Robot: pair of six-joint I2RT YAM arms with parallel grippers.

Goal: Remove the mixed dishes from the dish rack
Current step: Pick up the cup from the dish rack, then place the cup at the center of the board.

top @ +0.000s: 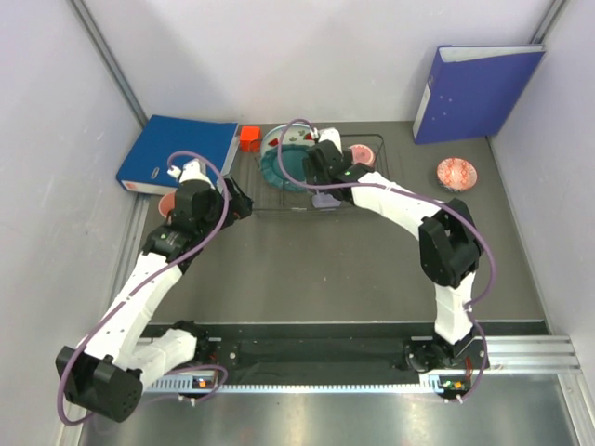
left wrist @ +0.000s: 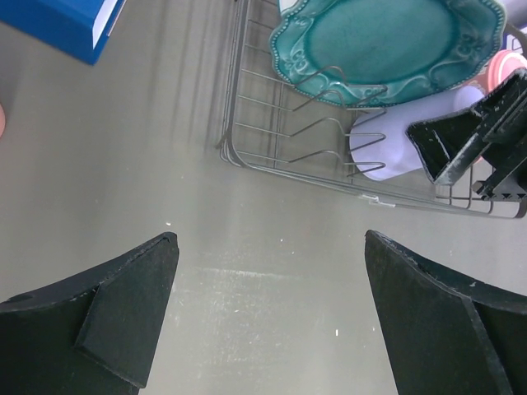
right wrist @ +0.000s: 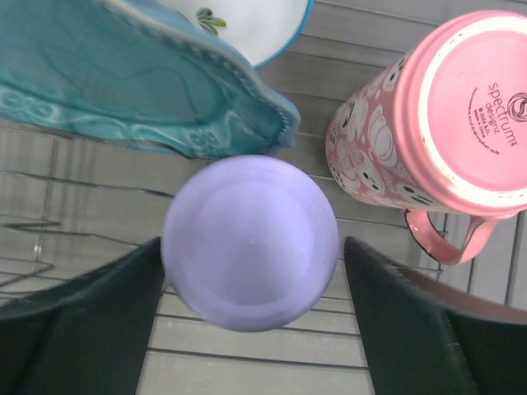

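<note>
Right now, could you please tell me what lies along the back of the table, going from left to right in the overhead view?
Flat blue binder → small red cube → dish rack → small pink patterned bowl.

We are seeing a plain lavender cup (right wrist: 249, 243), a teal plate (right wrist: 123, 82), a pink cup (right wrist: 461, 107) bearing white figures, a blue binder (top: 177, 153).
</note>
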